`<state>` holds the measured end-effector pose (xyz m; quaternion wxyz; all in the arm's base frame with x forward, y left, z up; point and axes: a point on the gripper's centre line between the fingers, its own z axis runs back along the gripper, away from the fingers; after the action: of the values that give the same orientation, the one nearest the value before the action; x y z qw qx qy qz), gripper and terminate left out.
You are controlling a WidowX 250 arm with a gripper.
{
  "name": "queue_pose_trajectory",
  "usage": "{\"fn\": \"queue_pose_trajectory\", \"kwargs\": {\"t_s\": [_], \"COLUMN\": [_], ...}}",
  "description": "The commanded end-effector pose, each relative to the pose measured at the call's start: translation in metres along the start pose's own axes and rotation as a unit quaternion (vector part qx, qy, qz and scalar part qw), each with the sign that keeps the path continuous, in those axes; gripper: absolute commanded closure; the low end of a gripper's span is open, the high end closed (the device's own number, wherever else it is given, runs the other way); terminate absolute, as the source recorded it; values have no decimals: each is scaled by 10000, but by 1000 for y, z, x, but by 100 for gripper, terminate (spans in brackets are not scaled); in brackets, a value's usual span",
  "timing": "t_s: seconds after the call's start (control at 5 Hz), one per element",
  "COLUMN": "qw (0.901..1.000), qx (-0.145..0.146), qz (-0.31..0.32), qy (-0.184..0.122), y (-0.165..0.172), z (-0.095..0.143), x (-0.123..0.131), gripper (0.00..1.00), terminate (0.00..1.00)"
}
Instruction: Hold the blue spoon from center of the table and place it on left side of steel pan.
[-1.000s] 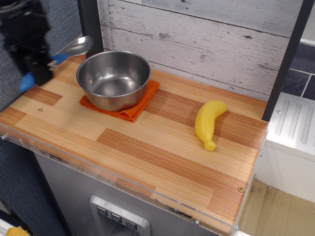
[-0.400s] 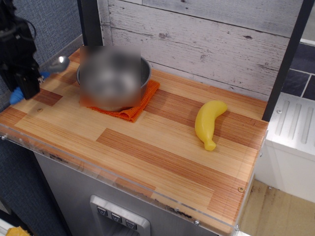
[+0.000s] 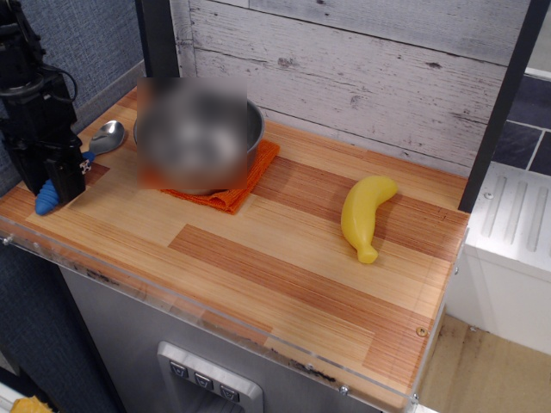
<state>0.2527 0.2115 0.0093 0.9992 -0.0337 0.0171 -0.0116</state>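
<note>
The blue spoon (image 3: 50,196) lies low at the far left of the table (image 3: 258,249), left of the steel pan (image 3: 198,133), which is blurred here. Its shiny bowl (image 3: 109,134) points toward the pan and its blue handle end sticks out below my gripper. My black gripper (image 3: 58,176) stands over the handle and is opening to let go of it. The fingertips are hard to make out against the dark body. The spoon looks at or just above the tabletop; I cannot tell whether it touches.
An orange cloth (image 3: 231,191) lies under the pan. A yellow banana (image 3: 365,213) lies at the right. A clear plastic edge (image 3: 172,297) runs along the front. A dark post (image 3: 159,39) and a plank wall stand behind the pan.
My gripper has moved down and toward the front with the spoon. The spoon has dropped from above pan height to tabletop level at the left of the pan.
</note>
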Motion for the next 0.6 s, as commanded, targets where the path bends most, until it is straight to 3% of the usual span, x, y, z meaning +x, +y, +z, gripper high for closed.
{"fn": "queue_pose_trajectory", "kwargs": {"t_s": [0.0,0.2,0.4], "qw": [9985,9888,9868], "qx": [318,678,460], "qz": [-150,-444,-799], "qy": [-422,-1254,-1334], "y": [-15,-62,-110], "z": [74,119,150], "x": [2,-3,14], "gripper": [0,0,0], "terminate": [0,0,0]}}
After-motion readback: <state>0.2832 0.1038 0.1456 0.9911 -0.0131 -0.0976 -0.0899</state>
